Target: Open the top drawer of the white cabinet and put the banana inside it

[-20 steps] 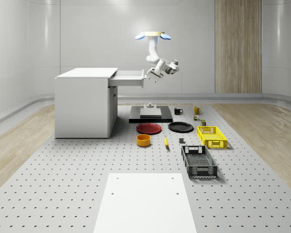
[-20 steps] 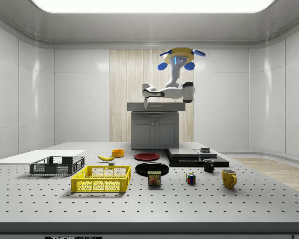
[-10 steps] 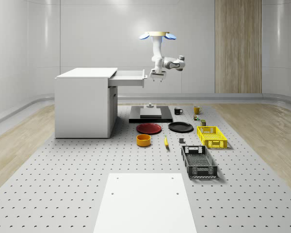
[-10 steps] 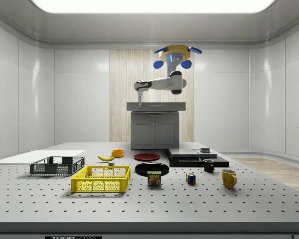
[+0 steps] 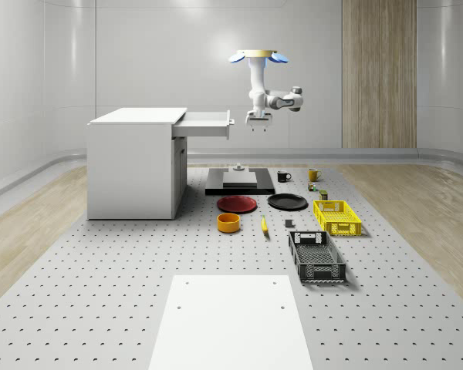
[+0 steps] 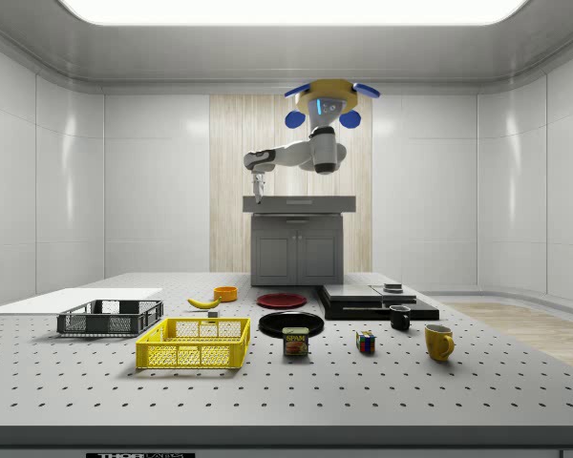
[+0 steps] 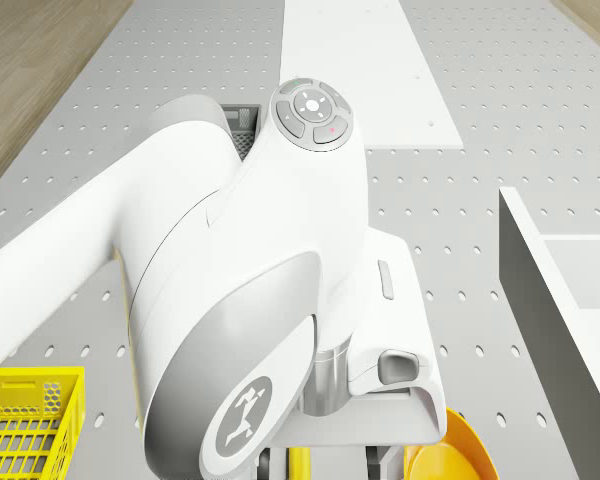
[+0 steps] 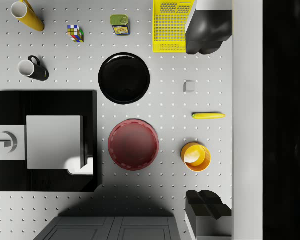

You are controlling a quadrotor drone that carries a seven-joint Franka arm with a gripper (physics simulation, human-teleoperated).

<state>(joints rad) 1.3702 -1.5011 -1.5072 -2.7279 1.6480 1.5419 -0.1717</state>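
Observation:
The white cabinet (image 5: 135, 166) stands at the whole-scene view's left with its top drawer (image 5: 206, 123) pulled out. The banana (image 5: 264, 224) lies on the perforated table beside the orange bowl (image 5: 228, 223); it also appears in the side view (image 6: 203, 302) and the wrist view (image 8: 208, 115). The drone (image 5: 258, 56) hovers high, just to the right of the drawer front in the whole-scene view. My gripper (image 5: 258, 129) hangs at drawer height, pointing straight down, open and holding nothing. The wrist view looks down past the spread fingers (image 8: 206, 31) at the banana far below.
On the table are a red plate (image 5: 237, 203), a black plate (image 5: 287, 202), a yellow basket (image 5: 337, 216), a black crate (image 5: 316, 257), a black platform (image 5: 239, 182), two mugs, a Rubik's cube (image 6: 365, 343) and a tin (image 6: 295, 342). A white panel (image 5: 231, 320) lies near the front.
The drone and arm drifted toward the whole-scene view's right, away from the drawer front. The gripper swung from a slant to pointing straight down. The drawer stays pulled out.

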